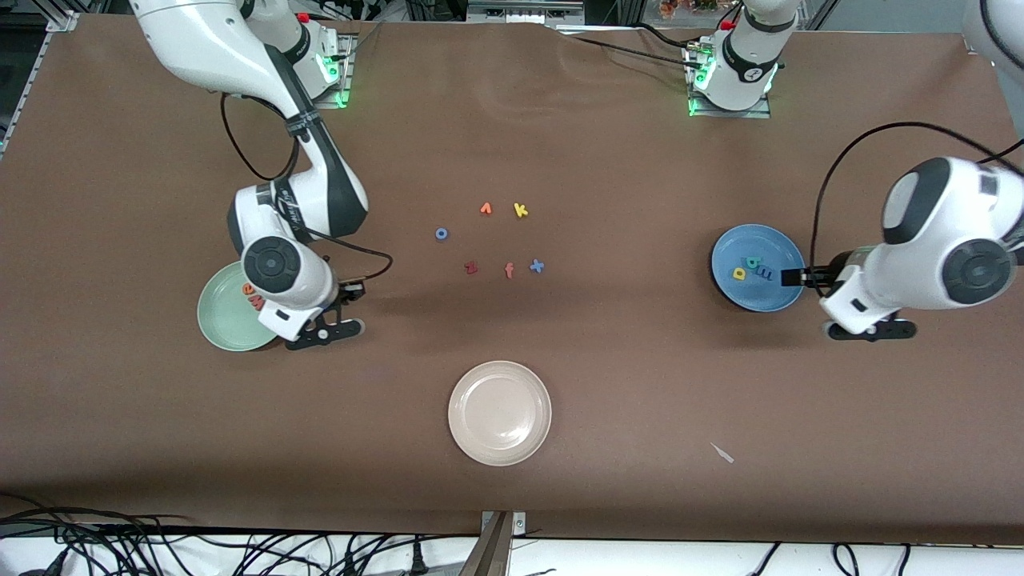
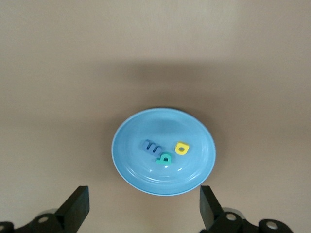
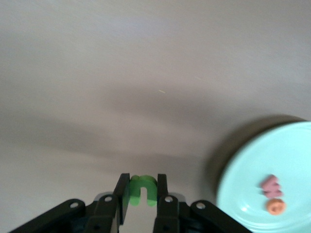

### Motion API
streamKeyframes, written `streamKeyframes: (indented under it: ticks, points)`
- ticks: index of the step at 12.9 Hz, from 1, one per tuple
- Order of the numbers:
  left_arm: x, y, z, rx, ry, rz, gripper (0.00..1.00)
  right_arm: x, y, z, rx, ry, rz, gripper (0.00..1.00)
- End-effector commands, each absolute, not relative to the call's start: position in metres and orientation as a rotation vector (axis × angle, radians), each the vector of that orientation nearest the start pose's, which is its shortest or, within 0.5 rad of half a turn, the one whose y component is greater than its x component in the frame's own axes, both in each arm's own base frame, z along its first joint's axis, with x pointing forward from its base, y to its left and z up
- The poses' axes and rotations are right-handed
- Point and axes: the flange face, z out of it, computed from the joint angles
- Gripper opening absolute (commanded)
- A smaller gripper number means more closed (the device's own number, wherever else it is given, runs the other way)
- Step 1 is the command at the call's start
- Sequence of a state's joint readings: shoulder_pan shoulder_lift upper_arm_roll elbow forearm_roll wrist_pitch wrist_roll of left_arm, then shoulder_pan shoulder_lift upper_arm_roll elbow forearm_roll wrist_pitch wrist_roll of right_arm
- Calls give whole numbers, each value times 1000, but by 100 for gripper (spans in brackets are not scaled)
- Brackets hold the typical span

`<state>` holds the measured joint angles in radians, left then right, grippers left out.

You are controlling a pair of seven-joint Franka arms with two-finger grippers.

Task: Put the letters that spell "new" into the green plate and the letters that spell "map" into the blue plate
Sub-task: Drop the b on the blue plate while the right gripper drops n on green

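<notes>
Green "n" sits pinched in our right gripper, just beside the green plate, not over it. We should carry it over the rim before letting go. Left gripper hangs spread above the blue plate.

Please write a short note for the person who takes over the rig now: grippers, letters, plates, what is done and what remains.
Left gripper: open, empty, over the blue plate.
Right gripper: shut on the green "n", beside the green plate.
Done: "m", "a" and "p" lie in the blue plate; "e" and "w" lie in the green plate.
Left: drop the "n" into the green plate.
</notes>
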<state>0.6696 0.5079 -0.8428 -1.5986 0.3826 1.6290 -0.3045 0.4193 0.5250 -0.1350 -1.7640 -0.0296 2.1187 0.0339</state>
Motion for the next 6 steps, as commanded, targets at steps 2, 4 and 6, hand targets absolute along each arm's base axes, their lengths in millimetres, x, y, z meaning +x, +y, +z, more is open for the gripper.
streamKeyframes:
  ticks: [2,4,6]
  points:
    - [650,-8,464,-3067,-97,404,100,588,113,254,-3234,-489,225,7]
    - [655,-11,481,-3081,-94,389,100,589,95,247,-3246,-464,250,7]
    - [659,-9,495,-3094,-34,356,100,591,75,236,-3261,-410,282,9]
